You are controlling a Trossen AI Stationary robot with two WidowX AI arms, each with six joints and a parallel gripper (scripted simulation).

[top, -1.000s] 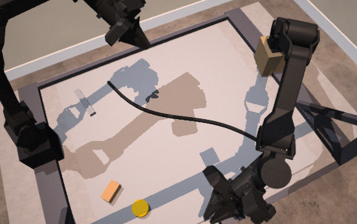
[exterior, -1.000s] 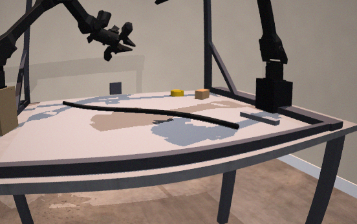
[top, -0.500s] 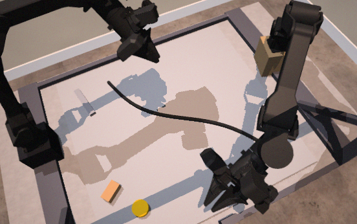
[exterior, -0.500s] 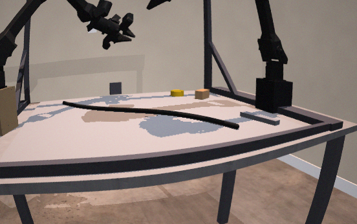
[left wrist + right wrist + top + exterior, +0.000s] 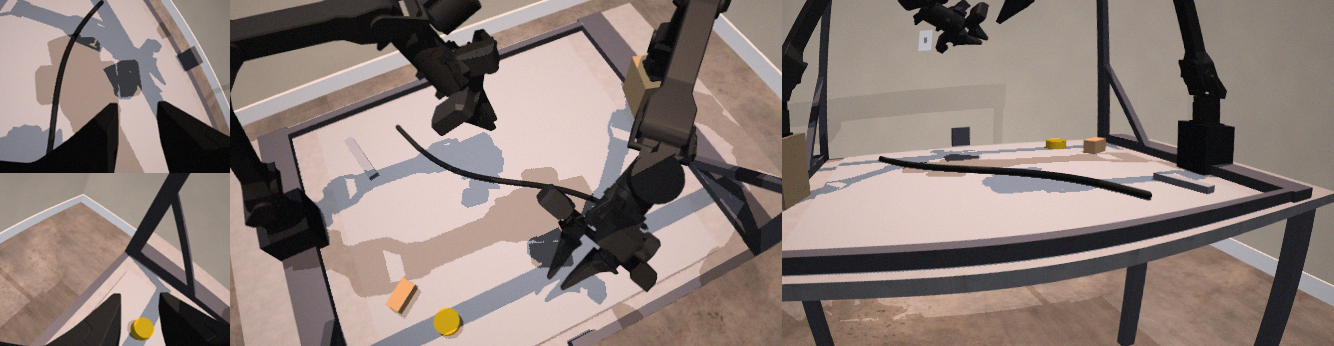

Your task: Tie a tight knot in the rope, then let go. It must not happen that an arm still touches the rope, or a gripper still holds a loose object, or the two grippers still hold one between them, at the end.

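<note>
Across the table [image 5: 550, 85] [image 5: 932, 215] [image 5: 23, 50] [image 5: 133, 285], the rope [image 5: 460, 173] [image 5: 1042, 173] [image 5: 59, 77] lies unknotted, ends toward ten and four o'clock in the top view; my left gripper [image 5: 493, 127] [image 5: 999, 21] [image 5: 137, 110] and right gripper [image 5: 557, 282] [image 5: 984, 41] [image 5: 140, 300], slightly parted, empty, should widen before descending.

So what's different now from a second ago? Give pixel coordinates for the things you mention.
In the top picture, the left claw [image 5: 491, 126] [image 5: 999, 21] [image 5: 137, 110] moved down and the right claw [image 5: 556, 282] [image 5: 983, 41] [image 5: 140, 300] moved up. Nothing was grabbed or let go. The black rope [image 5: 467, 175] [image 5: 1022, 172] [image 5: 59, 81], yellow disc [image 5: 446, 321] [image 5: 1056, 144] [image 5: 142, 328] and orange block [image 5: 401, 296] [image 5: 1094, 145] stayed put.
</note>
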